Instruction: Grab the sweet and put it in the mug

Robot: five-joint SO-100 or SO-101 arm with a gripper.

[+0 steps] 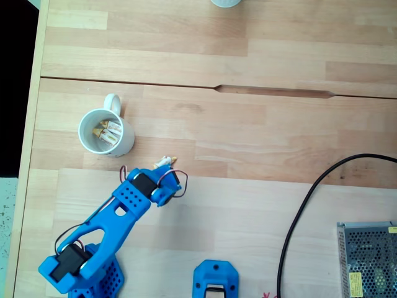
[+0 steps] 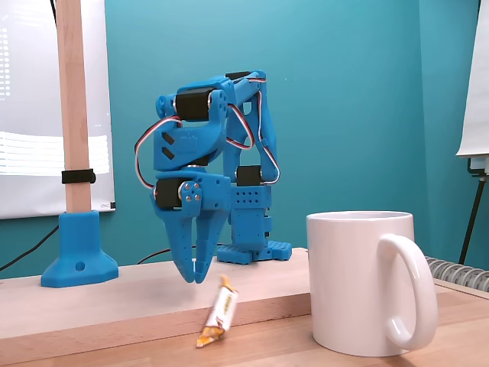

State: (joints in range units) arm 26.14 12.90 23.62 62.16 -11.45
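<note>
In a fixed view the mug (image 2: 361, 281) stands nearest, handle forward. Left of it the sweet (image 2: 217, 311) leans on end on the table (image 2: 114, 306), just below the gripper (image 2: 194, 277), whose jaws are almost together, gripping nothing, tips above the sweet.

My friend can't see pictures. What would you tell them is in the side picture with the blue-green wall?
A blue robot arm's gripper points down just above a tiny sweet, which stands tilted on a wooden table. A white mug sits close to the camera at right, handle facing right. The fingertips look nearly closed and empty.
</note>
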